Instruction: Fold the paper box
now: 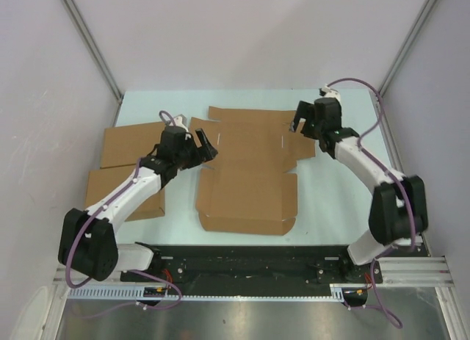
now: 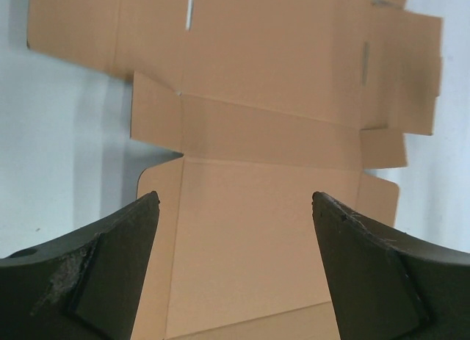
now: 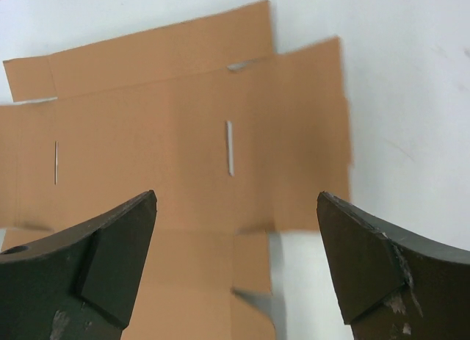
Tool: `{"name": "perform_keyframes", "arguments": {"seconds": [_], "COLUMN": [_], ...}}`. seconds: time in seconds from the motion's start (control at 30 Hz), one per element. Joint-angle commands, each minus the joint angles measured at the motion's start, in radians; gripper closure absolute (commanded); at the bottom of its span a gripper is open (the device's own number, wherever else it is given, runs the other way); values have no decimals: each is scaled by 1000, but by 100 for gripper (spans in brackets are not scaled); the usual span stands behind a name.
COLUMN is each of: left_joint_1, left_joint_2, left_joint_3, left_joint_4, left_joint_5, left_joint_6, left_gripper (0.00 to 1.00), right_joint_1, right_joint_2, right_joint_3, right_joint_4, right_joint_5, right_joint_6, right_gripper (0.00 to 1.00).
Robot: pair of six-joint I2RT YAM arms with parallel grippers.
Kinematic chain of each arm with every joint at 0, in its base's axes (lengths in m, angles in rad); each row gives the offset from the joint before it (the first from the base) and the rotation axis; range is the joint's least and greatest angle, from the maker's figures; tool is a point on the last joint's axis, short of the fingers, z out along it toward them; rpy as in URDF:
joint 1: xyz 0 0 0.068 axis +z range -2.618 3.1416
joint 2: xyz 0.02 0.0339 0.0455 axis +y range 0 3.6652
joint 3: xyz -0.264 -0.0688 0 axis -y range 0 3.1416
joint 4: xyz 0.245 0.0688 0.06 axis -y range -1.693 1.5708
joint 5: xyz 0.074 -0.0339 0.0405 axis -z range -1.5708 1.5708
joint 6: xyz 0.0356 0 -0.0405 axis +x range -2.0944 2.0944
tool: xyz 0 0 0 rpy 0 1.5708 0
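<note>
Paper box [image 1: 248,180], one sheet; two flat cardboard boxes [image 1: 131,144] beside it

paper box [image 1: 250,175] flat on table [image 1: 330,200] centre, two flat boxes [image 1: 125,145] to its left

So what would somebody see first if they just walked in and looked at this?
A big brown paper box, mostly flat with its flaps spread out, lies in the middle of the pale table. Two robot arms lean over it from either side, the left gripper and the right gripper both open and holding nothing. Two more flat cardboard pieces sit at the table's left side.
</note>
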Motion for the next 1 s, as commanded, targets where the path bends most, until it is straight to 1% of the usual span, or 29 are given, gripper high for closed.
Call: {"name": "perform_keyframes", "arguments": {"seconds": [0.0,0.03,0.07,0.1,0.13,0.17,0.23,0.27,0.3,0.37,0.43,0.5,0.53,0.6,0.63,0.77,0.97], "left_joint_1": [4,2,2,2,2,2,2,2,1,-4,-13,-25,-30,-48,-53,-81,-119], "left_joint_2": [39,71,87,100,119,124,143,154,166,200,209,202,200,205,217,245,291], "left_joint_3": [-24,-7,11,39,45,48,42,41,41,35,2,-53,-68,-85,-85,-91,-93], "left_joint_4": [103,86,66,51,51,51,74,80,77,77,86,118,126,117,109,92,80], "left_joint_5": [-14,-11,-10,-5,6,3,9,22,30,52,56,68,70,70,69,66,61], "left_joint_6": [-100,-97,-91,-85,-78,-75,-74,-74,-77,-87,-98,-114,-117,-115,-112,-106,-106], "left_gripper": [11,11,11,12,12,12,12,13,13,14,14,15,15,15,16,16,16], "right_joint_1": [34,4,-21,-47,-75,-108,-129,-133,-135,-138,-136,-139,-142,-147,-147,-146,-138], "right_joint_2": [180,250,280,307,341,395,453,514,544,629,682,738,757,823,844,946,1013], "right_joint_3": [212,230,251,259,270,287,348,376,441,509,621,695,722,782,849,975,979], "right_joint_4": [121,132,146,164,208,219,251,249,242,219,190,189,158,134,103,46,29], "right_joint_5": [-55,-54,-66,-124,-135,-187,-218,-232,-241,-264,-270,-285,-289,-312,-319,-354,-373], "right_joint_6": [-107,-94,-73,-45,-25,4,9,-2,-8,-28,-49,-68,-71,-80,-82,-91,-74], "right_gripper": [3,2,2,3,3,3,4,4,3,4,3,3,3,4,4,5,7]}}
